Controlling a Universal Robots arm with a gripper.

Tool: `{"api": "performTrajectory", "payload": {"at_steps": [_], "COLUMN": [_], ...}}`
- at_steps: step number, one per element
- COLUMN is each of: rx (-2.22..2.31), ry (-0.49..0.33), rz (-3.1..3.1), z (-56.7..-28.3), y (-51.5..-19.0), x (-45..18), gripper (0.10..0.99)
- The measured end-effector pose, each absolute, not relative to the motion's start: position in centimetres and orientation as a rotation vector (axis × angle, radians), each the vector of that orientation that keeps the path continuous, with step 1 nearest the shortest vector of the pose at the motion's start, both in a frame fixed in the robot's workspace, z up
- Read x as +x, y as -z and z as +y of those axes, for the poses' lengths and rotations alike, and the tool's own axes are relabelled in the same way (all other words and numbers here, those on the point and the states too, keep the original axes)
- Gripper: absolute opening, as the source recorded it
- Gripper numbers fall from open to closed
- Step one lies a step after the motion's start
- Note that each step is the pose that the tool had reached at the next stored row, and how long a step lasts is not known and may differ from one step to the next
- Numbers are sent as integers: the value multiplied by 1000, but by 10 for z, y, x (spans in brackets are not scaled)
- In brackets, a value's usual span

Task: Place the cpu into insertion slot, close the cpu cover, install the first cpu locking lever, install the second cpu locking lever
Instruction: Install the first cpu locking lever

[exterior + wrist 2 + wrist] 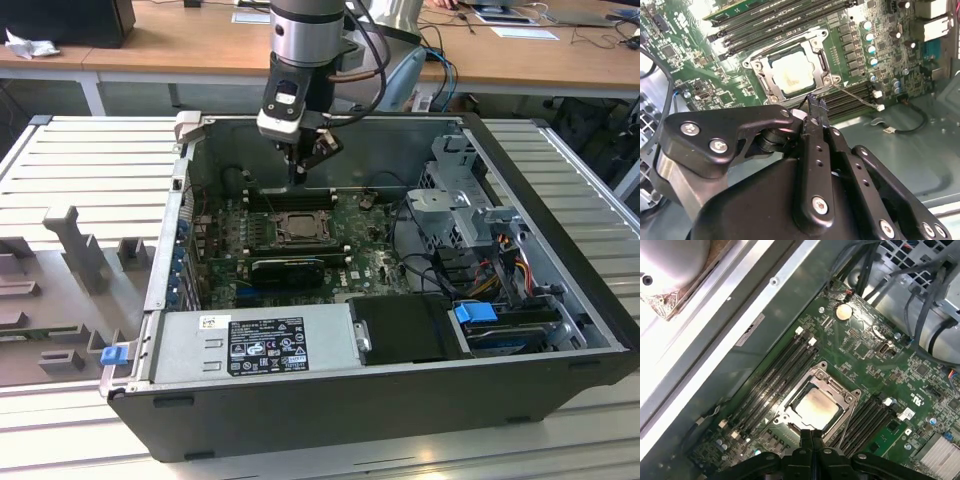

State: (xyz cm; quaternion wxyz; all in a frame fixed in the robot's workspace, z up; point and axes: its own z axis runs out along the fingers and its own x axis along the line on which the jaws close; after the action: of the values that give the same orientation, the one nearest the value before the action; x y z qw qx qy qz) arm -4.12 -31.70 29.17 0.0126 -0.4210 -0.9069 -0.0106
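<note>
Inside the open computer case [560, 290], the cpu [792, 75] [815, 405] lies flat in the insertion slot [297, 228] on the green motherboard, its pale metal top showing. The cpu cover [822, 60] [841, 399] lies down around the chip as a silvery frame. A thin metal rod [855, 96] runs from one corner of the socket across the memory slots. My gripper [298, 180] [816, 102] [811, 437] hangs a little above the board at the socket's far edge. Its black fingers are shut together and hold nothing.
Long black memory slots [772, 385] flank the socket on both sides. A grey power supply [250, 345] fills the near side of the case. A metal drive cage [455, 200] and loose cables [500, 260] crowd the exterior view's right. The case wall [740, 315] rises close behind the gripper.
</note>
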Motion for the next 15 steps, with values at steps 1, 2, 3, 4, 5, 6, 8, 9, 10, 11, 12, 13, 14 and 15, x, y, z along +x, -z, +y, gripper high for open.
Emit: {"api": "performTrajectory", "payload": {"at_steps": [1,2,3,4,5,6,8,9,10,11,12,13,14,15], "rx": [-1297,-1278,-1264,-1255,-1240,-1231,-1200,-1182,-1170,-1162,-1145,-1133,-1125,-1117], "ry": [33,32,32,32,32,32,31,31,31,31,31,30,30,30], "rz": [-2834,-2842,-2848,-2852,-2858,-2862,-2875,-2882,-2887,-2890,-2897,-2902,-2905,-2908], "z": [-317,-317,-317,-317,-317,-317,-317,-317,-317,-317,-317,-317,-317,-317], "y": [-292,-292,-292,-292,-292,-292,-292,-292,-292,-292,-292,-292,-292,-292], "x": [-41,-41,-41,-41,-41,-41,-41,-41,-41,-41,-41,-41,-41,-41], "gripper": [106,106,106,106,106,106,106,106,106,106,106,106,106,106]}}
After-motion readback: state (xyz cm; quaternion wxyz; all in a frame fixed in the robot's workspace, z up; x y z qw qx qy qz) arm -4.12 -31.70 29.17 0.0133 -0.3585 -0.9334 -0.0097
